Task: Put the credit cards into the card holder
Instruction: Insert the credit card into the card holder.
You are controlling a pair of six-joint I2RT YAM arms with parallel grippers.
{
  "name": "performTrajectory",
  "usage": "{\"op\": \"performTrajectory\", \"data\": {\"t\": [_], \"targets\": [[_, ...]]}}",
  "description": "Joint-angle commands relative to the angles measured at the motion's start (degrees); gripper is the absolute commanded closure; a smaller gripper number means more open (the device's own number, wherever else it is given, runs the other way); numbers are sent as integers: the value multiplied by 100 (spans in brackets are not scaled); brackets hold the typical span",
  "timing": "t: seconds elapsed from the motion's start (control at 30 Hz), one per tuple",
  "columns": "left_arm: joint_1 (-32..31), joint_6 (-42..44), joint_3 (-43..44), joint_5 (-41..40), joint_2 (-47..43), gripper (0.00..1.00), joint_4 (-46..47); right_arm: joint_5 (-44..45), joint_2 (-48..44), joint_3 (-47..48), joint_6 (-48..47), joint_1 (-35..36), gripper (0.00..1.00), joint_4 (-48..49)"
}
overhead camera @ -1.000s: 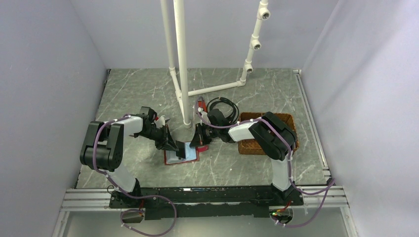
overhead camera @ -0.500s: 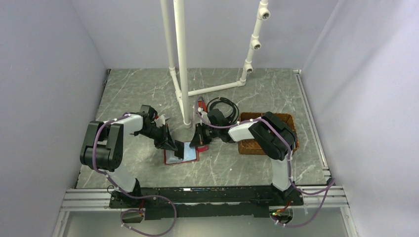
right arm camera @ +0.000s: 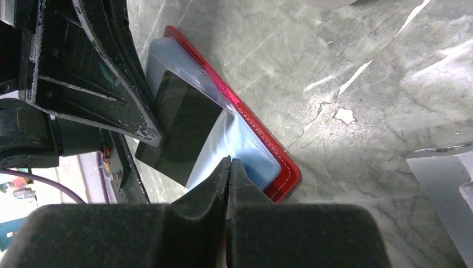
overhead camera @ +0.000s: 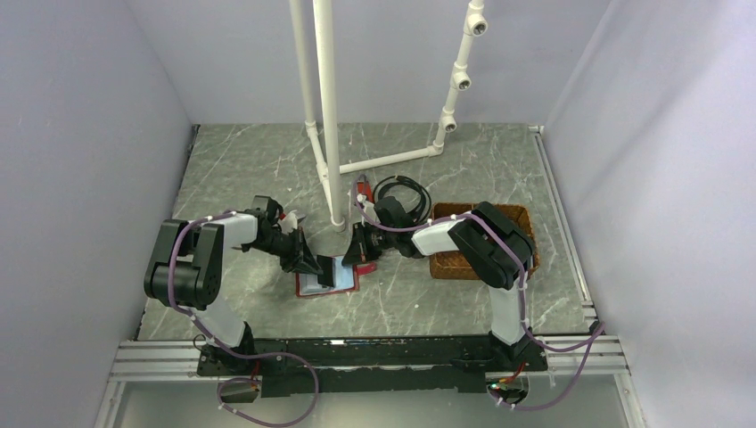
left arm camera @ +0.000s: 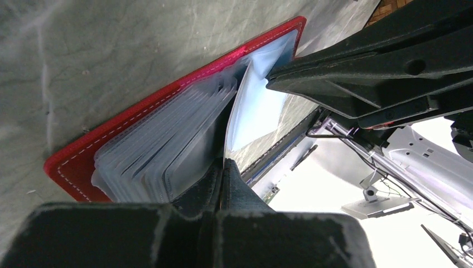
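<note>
**At the Table's Near Half: Both Pincers Closed Over the Open Card Holder**

Just beyond the arm bases, the red card holder lay open and flat on the grey marbled table, its stack of clear sleeves facing up.

The left gripper reached in from the left. Its fingers were pressed fully together on the edge of a flat, glossy credit card, which stood tilted above the sleeves. That card showed nearly edge-on in the left wrist view and dark in the right wrist view.

From the opposite side, the right gripper also had its fingers closed tight, with the tips at the sleeves by the holder's far right corner. Whether a sleeve was pinched between them could not be told.

Further right sat a brown woven basket, partly behind the right arm. A coiled black cable lay beyond the grippers, and a white pipe frame rose at the back.
</note>
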Motion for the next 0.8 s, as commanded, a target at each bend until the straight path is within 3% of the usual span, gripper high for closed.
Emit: {"op": "performTrajectory", "data": {"t": [0.0,0.53,0.7,0.77], "targets": [[-10,-172,-98,57,-170,100,447,318,234,-106,-248,-20,100,-141],[-10,-516,-263,-37,-121,100,488,433,96,-167,-166,-20,100,-234],[-18,-660,-267,-426,-221,87,300,592,-272,-120,-299,3,100,-833],[-18,-693,-276,-468,-238,82,289,639,-419,-122,-382,6,94,-1095]]}}
